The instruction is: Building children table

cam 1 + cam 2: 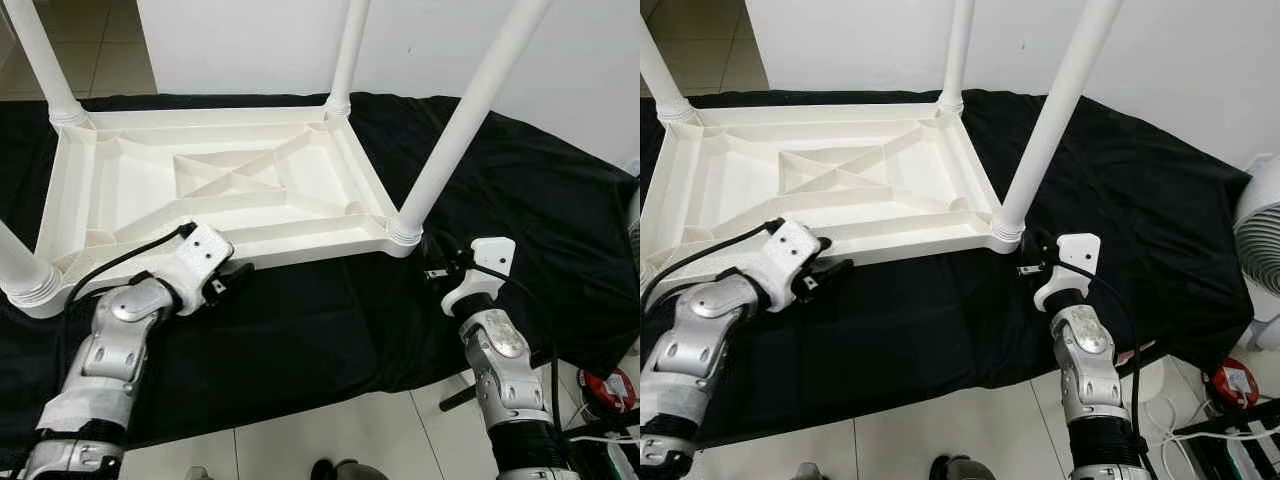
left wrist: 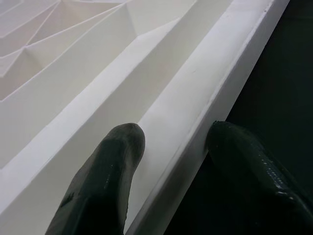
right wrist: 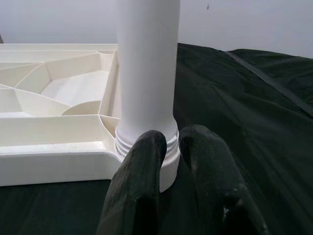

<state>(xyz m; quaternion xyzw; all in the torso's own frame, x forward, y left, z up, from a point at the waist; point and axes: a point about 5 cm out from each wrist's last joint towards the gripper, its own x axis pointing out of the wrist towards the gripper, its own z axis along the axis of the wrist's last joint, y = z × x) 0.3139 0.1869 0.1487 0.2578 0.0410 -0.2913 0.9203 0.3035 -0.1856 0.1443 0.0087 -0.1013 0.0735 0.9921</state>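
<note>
A white plastic children's table (image 1: 300, 240) lies upside down on a black cloth (image 1: 330, 330), its ribbed underside facing up. Legs stand in its corners, the near-right leg (image 1: 460, 130) rising tall from its socket. My left gripper (image 1: 235, 280) is at the near rim. In the left wrist view the left gripper (image 2: 171, 142) has one finger (image 2: 117, 161) inside the rim (image 2: 195, 107) and the other outside, not yet shut on it. My right gripper (image 1: 432, 268) sits just in front of that leg's threaded base (image 3: 146, 142), and the right gripper (image 3: 171, 142) has its fingers nearly together, holding nothing.
The black cloth covers a low surface that ends near me, with tiled floor (image 1: 350, 440) below. A white wall (image 1: 250, 40) stands behind. At the right are a white fan (image 1: 1260, 230), a red object (image 1: 605, 388) and cables on the floor.
</note>
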